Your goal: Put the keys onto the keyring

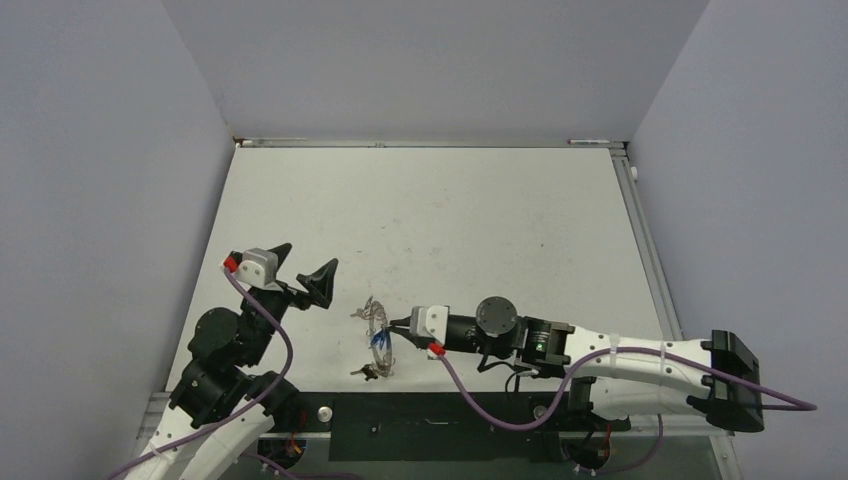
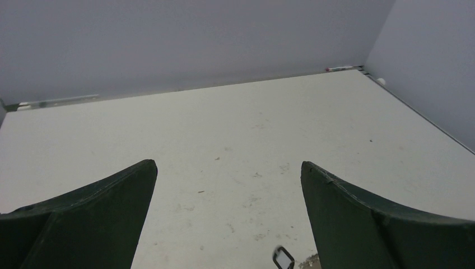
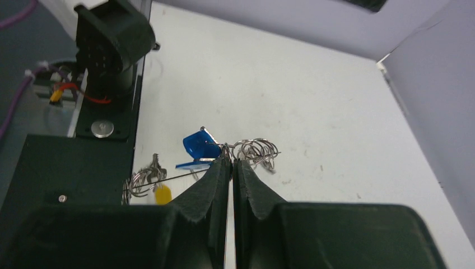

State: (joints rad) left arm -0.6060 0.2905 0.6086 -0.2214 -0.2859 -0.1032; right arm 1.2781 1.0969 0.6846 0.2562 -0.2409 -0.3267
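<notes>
My right gripper (image 1: 396,325) is raised near the table's front edge, pointing left. In the right wrist view it (image 3: 231,161) is shut on the keyring (image 3: 179,177), a thin wire seen edge-on running left from the tips. Blue-headed keys (image 3: 200,147) hang at the tips, and they also show in the top view (image 1: 380,344). A yellow-headed key (image 3: 163,194) and silver keys (image 3: 141,180) sit at the wire's far end. Small coiled silver rings (image 3: 256,150) lie just right of the tips. My left gripper (image 1: 298,275) is open and empty, left of the keys.
A black plate (image 1: 430,425) runs along the near edge, just in front of the keys. The left arm's base (image 3: 112,39) stands beyond them in the right wrist view. A small dark-rimmed piece (image 2: 284,258) lies by the left gripper's right finger. Grey walls enclose the table.
</notes>
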